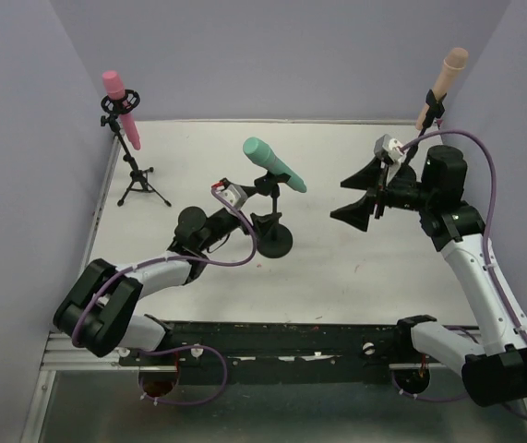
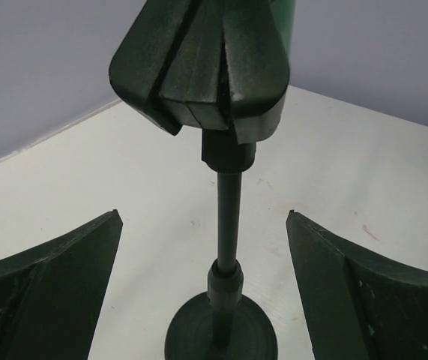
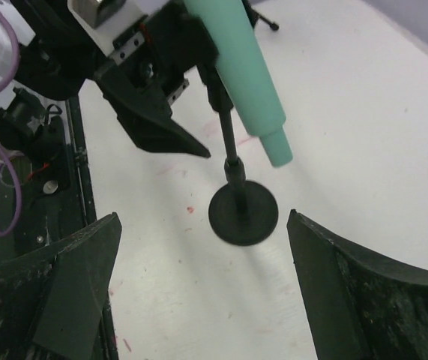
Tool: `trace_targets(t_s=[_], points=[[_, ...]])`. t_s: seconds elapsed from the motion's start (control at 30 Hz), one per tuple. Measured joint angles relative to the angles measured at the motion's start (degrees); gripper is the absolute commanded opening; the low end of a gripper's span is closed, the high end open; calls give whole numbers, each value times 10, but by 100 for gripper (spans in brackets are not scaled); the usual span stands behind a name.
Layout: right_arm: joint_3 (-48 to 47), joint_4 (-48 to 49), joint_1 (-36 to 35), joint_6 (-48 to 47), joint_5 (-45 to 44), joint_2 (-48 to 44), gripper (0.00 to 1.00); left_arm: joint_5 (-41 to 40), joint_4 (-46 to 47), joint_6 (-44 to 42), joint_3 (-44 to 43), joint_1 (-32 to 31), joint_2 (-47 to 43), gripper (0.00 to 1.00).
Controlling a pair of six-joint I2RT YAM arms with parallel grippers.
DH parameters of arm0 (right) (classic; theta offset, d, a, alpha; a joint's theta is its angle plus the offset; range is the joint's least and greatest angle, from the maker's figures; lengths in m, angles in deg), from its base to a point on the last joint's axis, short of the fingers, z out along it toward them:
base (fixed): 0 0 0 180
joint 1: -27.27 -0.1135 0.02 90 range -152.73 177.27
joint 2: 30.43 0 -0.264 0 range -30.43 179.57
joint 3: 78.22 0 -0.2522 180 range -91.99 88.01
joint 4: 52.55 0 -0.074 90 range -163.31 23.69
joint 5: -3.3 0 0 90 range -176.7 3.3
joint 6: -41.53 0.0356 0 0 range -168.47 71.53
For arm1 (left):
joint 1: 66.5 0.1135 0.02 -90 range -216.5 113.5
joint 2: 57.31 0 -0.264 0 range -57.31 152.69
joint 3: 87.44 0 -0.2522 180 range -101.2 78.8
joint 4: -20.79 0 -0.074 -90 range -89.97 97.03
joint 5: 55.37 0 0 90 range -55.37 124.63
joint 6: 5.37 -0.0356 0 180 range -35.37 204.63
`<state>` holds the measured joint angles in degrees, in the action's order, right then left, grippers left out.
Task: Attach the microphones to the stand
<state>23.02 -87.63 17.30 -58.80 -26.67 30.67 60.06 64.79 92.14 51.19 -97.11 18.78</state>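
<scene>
While left gripper (image 2: 202, 217) gapes, teal microphone (image 1: 275, 164) just ahead.

Two arms are picked out here, the left arm (image 1: 157, 269) and the right arm (image 1: 475, 277), each built of smooth white shell links joined by chunky black joint housings. A purple cable (image 1: 245, 257) is run along the left one, and a second purple cable (image 1: 493, 198) along the right. A small grey-and-white camera block (image 1: 229, 195), touched with red, is carried at the left wrist, and its twin (image 1: 389, 148) at the right. The left gripper (image 2: 202, 217) and right gripper (image 3: 202, 217) are fitted with broad black wedge-shaped fingers (image 2: 56, 292), matte and flecked with pale scuffs. Both bases are fixed to a black rail (image 1: 281, 334).
</scene>
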Motion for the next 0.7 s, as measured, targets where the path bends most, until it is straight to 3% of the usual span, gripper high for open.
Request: trace_targets(t_s=[0.23, 0.43, 0.6, 0.7], points=[[145, 48, 20, -10, -9, -15, 100, -47, 87, -11, -5, -18, 83, 98], [168, 58, 36, -11, -9, -34, 100, -72, 119, -15, -16, -22, 111, 97], [168, 73, 37, -10, -8, -47, 100, -75, 129, -17, -16, -25, 112, 84], [168, 75, 41, -10, -7, -47, 100, -76, 130, -16, -16, -25, 114, 69]])
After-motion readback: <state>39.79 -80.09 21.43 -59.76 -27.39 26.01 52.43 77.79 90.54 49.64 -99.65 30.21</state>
